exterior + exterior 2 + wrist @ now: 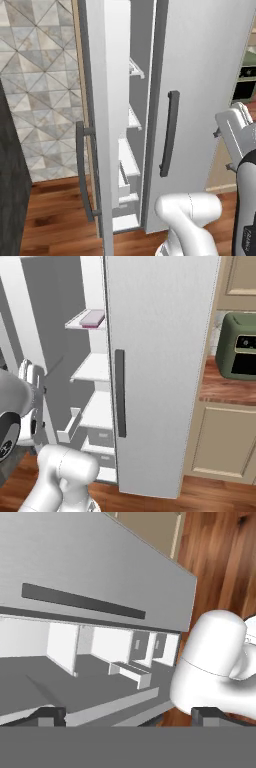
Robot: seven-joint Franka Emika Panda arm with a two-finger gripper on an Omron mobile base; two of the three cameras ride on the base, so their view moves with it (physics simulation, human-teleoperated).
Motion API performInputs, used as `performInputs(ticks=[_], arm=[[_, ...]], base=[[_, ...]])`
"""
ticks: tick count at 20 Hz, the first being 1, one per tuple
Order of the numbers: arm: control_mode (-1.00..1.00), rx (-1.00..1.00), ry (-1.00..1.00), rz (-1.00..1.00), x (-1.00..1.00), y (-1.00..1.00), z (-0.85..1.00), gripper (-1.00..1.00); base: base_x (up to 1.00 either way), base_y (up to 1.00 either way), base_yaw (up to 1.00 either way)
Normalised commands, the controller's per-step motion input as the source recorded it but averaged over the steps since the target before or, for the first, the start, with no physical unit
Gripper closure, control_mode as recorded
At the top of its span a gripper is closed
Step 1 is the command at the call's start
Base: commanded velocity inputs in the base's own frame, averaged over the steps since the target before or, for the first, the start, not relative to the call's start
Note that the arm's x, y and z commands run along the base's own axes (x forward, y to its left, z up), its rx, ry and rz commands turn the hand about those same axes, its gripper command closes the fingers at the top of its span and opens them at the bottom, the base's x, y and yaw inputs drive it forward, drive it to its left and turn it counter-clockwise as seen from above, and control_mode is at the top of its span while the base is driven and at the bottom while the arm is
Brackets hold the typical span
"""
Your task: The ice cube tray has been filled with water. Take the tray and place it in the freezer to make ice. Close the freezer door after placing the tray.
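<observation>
The gripper (127, 714) stands wide open with nothing between its two dark fingertips (50, 716) — one at each side of the hand view's bottom edge. It faces the open freezer (95, 647), whose white shelves and drawers run across the hand view, rolled sideways.

In the right base view the ice cube tray (92, 319) lies flat on an upper white shelf (80, 323) of the freezer, pale with its magenta lower edge showing, well above the drawers (98, 437) lower down. The freezer door (107, 125) is swung open toward the camera, its dark bar handle (83, 170) on the near left edge. The right door (160, 371) is shut — beside it, to the right, an olive-green appliance (239, 346) sits on a wooden counter (225, 388).
</observation>
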Motion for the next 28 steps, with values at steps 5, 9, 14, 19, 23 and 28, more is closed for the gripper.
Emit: performInputs(ticks=[5,9,14,19,23,28], arm=[[1.00,0.00,0.00,0.00,0.00,0.00,0.00,-1.00],[1.00,0.00,0.00,0.00,0.00,0.00,0.00,-1.00],[1.00,0.00,0.00,0.00,0.00,0.00,0.00,-1.00],[-1.00,0.00,0.04,0.00,0.03,0.00,0.00,-1.00],[-1.00,0.00,0.00,0.00,0.00,0.00,0.00,-1.00],[-1.00,-0.02,-0.04,0.00,-0.21,0.20,0.00,-1.00]], base=[[-0.60,0.02,0.00],[-0.57,0.01,0.00],[-0.14,0.00,0.00],[0.00,0.00,0.00],[0.00,0.00,0.00],[0.00,0.00,0.00]])
